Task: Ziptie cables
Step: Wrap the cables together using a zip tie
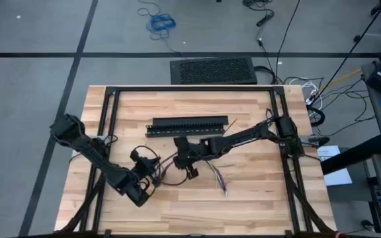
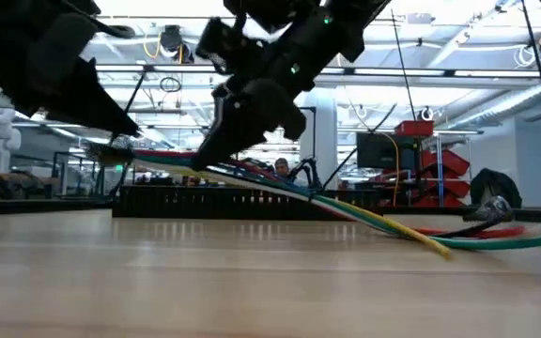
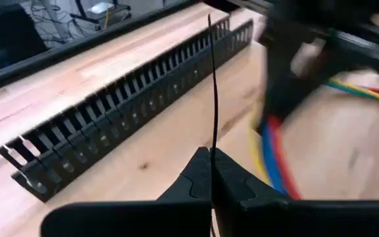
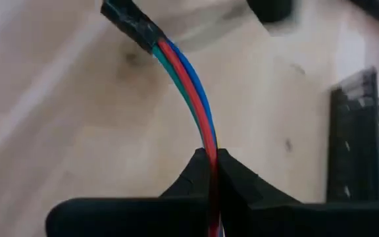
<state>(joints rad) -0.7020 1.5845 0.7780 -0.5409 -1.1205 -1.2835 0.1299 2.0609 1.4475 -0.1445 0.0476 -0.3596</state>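
Clamping the cables (image 4: 199, 122), right tool (image 4: 212, 161) has its fingers pinched tight on the red, green & blue wires, which bend away toward a black-taped end in right wrist view. From above, right tool (image 1: 185, 158) sits mid-table, just in front of the black slotted bar (image 1: 189, 126); the cables (image 1: 218, 177) trail off from it toward the table's front-right, loose ends fanned on the wood. Low view shows the cables (image 2: 383, 221) lifted at the tool end & sloping down to the table (image 2: 252, 282), yellow wire foremost, w/ right tool (image 2: 219, 150) gripping them above the surface.

Left tool (image 3: 212, 164) is clenched on a thin black zip tie (image 3: 213, 85), strip standing up straight from between the fingers. In high view left tool (image 1: 152, 166) is just beside right tool, on its left, near the table's front-centre. Left wrist view has the slotted bar (image 3: 124, 108) lying diagonally on the wood behind the zip tie, & blurred yellow, blue, red wires (image 3: 272, 151) close by on one side under the other arm.

Bar lies flat, parallel to the table's back edge, apart from both tools.
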